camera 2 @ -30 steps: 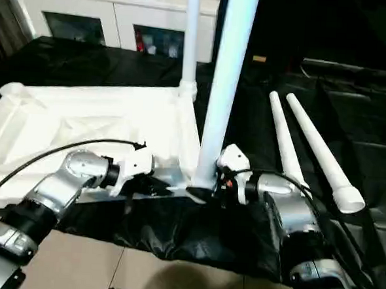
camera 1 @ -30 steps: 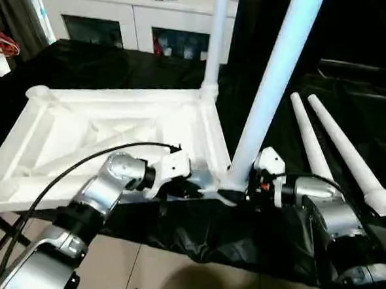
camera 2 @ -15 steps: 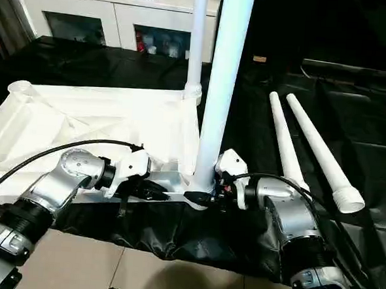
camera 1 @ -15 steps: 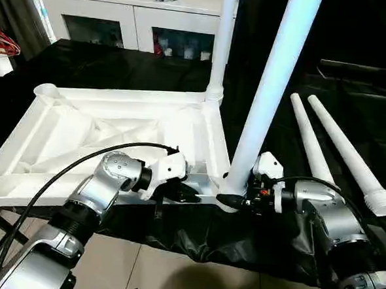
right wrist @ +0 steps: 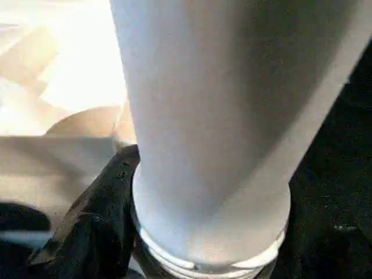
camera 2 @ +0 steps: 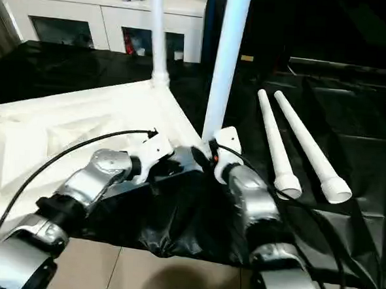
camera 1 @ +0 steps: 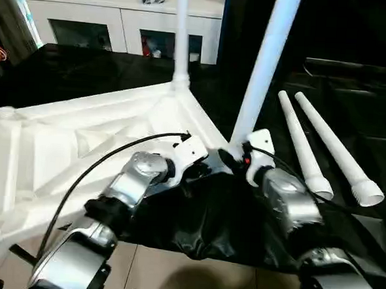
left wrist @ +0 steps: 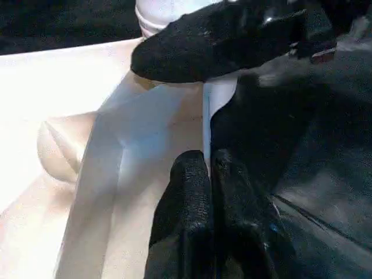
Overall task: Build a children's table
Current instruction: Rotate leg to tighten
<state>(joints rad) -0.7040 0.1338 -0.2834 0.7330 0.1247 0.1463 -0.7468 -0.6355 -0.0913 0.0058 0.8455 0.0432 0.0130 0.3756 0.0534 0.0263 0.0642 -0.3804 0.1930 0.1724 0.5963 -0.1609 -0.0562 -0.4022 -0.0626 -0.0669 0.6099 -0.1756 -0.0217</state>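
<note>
While the near leg's (camera 1: 267, 57) top runs out of frame, its ringed base sits in the tabletop's (camera 1: 68, 143) near-right corner socket. Right gripper (right wrist: 192, 256) jaws span that base, 1 black finger (right wrist: 99, 215) against it. Left gripper (left wrist: 212, 192) jaws closed on the tabletop's thin white rim, holding it. 2 loose tubular legs (camera 1: 324, 143) lie right on the black-draped counter (camera 1: 354, 89).

White tabletop (camera 1: 81, 144), white legs (camera 1: 302, 148); black table drape (camera 1: 195, 217); silver forearms (camera 1: 288, 203); white cabinet (camera 1: 122, 9).
</note>
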